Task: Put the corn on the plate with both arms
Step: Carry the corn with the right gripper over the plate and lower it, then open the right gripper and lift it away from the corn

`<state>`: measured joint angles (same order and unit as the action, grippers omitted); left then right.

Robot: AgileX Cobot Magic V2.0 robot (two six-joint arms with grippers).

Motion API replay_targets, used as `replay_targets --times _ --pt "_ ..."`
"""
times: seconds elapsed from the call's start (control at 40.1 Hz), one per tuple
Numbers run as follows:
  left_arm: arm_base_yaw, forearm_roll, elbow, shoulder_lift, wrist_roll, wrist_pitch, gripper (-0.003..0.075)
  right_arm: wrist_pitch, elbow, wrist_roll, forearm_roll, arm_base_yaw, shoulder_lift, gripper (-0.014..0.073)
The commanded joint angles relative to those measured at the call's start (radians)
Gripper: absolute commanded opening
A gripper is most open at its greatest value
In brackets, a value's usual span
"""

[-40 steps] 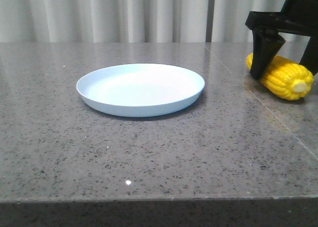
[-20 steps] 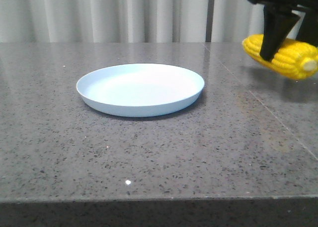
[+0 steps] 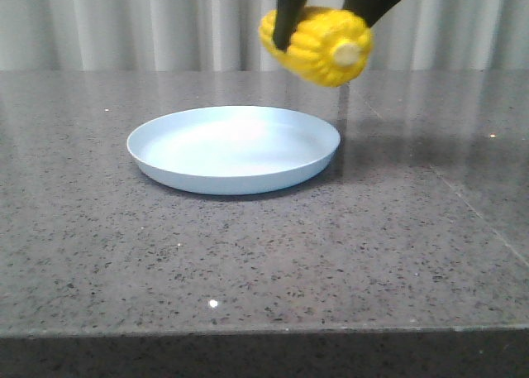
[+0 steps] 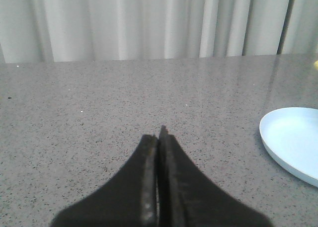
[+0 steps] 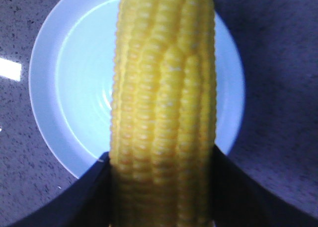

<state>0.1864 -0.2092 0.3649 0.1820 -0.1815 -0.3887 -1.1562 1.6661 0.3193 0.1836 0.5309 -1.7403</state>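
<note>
Grey speckled counter, right gripper (image 3: pixel 331 18) jaws clamping corn (image 3: pixel 316 45) above plate (image 3: pixel 234 149), stub end toward camera, left gripper (image 4: pixel 159 142) jaws closed, empty.

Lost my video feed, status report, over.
Right gripper shut on corn, held above plate. Left gripper shut, empty, off to the side. Nothing seen in the way.
</note>
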Motion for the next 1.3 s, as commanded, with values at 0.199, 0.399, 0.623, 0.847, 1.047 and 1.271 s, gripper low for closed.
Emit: replay_targets --times 0.199,0.399,0.623,0.847,1.047,1.271 --pt "0.005 -0.003 0.026 0.010 0.001 0.084 -0.0020 0.182 0.036 0.170 -0.016 0.081 -0.049 0.0154" --pt "0.005 -0.003 0.026 0.010 0.001 0.084 -0.0020 0.152 0.036 0.211 -0.018 0.081 -0.089 0.0154" --pt "0.005 -0.003 0.026 0.010 0.001 0.084 -0.0020 0.079 0.036 0.211 -0.018 0.081 -0.119 0.0174" --pt "0.005 -0.003 0.026 0.010 0.001 0.084 -0.0020 0.059 0.042 0.209 -0.019 0.081 -0.113 0.0491" --pt "0.005 -0.003 0.026 0.010 0.001 0.084 -0.0020 0.083 0.093 0.190 -0.073 0.076 -0.046 0.0581" --pt "0.005 -0.003 0.026 0.010 0.001 0.084 -0.0020 0.004 0.178 0.146 -0.166 0.020 0.028 0.0553"
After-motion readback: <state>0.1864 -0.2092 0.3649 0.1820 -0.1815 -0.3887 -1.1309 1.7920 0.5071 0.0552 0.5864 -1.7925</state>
